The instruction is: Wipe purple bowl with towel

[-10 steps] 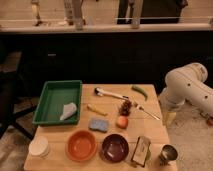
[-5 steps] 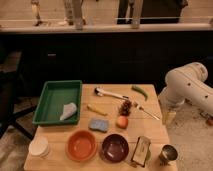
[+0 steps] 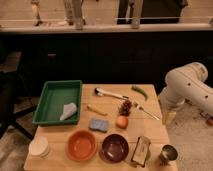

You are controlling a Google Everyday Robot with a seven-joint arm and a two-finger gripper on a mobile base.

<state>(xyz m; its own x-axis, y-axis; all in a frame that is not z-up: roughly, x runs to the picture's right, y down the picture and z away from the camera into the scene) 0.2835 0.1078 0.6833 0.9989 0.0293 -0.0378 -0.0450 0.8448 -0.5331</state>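
Gripper hangs wide and empty beside the table's right edge, well apart from the towel.
It points down under the bent white arm, just off the table's right side and touching nothing. The purple bowl sits upright, mouth up, at the front edge near the middle, just right of the orange bowl, 2 bowls side by side. The towel lies in the front right corner of the green tray at the far left, its long axis slanting from near-left to far-right. A blue sponge lies between tray and purple bowl.
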